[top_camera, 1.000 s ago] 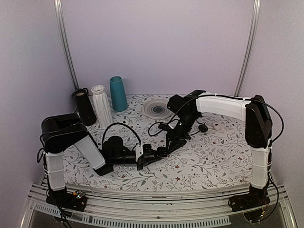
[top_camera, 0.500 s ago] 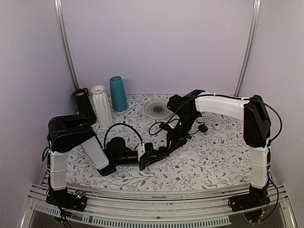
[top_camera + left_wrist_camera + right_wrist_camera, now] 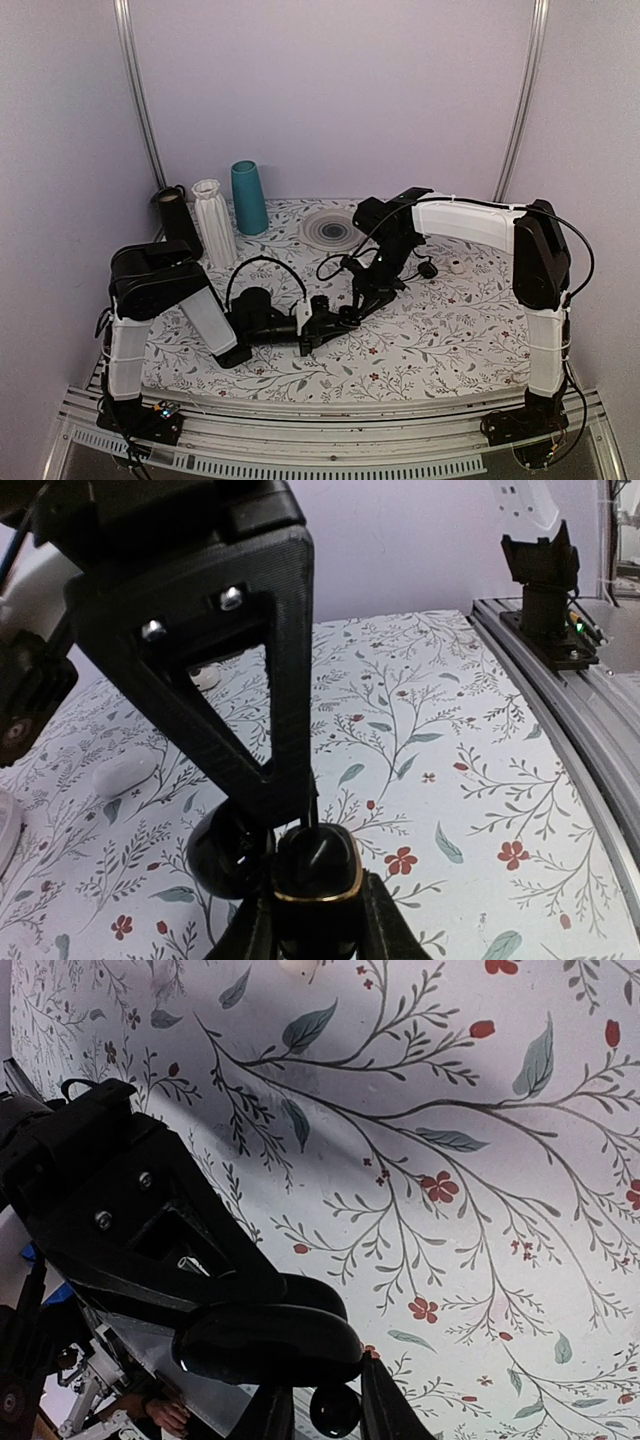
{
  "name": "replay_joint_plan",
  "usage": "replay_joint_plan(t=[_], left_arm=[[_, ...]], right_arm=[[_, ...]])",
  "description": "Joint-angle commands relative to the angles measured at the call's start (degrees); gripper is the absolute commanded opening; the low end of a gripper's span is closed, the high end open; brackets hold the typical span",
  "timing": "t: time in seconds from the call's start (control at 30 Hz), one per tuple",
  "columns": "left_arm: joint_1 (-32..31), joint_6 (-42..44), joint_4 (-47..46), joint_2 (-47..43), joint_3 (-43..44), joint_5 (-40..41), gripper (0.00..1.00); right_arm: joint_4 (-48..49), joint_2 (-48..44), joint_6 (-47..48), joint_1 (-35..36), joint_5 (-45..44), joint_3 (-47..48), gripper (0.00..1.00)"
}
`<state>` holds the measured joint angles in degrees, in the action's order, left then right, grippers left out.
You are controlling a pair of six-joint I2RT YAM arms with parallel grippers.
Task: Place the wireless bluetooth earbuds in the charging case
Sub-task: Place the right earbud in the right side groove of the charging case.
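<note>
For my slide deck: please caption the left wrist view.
Left pincer grips the charging case; right pincer holds an earbud just above it, over floral cloth.

Three vases [image 3: 215,215], one charging case [image 3: 318,875], one ringed disc [image 3: 332,229].

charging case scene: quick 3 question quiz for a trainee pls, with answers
1. True or false: the charging case lies free on the floral cloth.
2. What stands between the black vase and the teal vase at the back left? A) white ribbed vase B) white oval object C) round ringed dish
3. Which gripper hangs just above the case?

Key
1. False: it is clamped between the left gripper's fingers.
2. A.
3. The right gripper, with a small black earbud between its fingers.
</note>
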<state>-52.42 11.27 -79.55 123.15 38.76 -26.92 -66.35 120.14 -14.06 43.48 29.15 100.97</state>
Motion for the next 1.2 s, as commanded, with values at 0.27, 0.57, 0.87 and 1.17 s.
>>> replay_joint_plan(t=[0.27, 0.57, 0.87, 1.17], left_arm=[[-1.0, -2.3, -6.8, 1.2, 3.5, -2.6, 0.0], [-0.9, -4.1, -7.6, 2.4, 4.4, -1.6, 0.0], [-0.9, -4.7, -7.8, 3.1, 4.8, -0.7, 0.0], [-0.9, -5.1, -7.8, 3.8, 5.2, -0.5, 0.0]], right_arm=[[6.9, -1.1, -3.0, 0.5, -2.5, 0.6, 0.25], [8.2, -2.1, -5.5, 1.0, -3.2, -0.3, 0.25], [8.6, -2.9, -6.6, 1.3, -4.0, -0.5, 0.25], [9.2, -4.6, -7.5, 1.7, -4.6, -1.4, 0.26]])
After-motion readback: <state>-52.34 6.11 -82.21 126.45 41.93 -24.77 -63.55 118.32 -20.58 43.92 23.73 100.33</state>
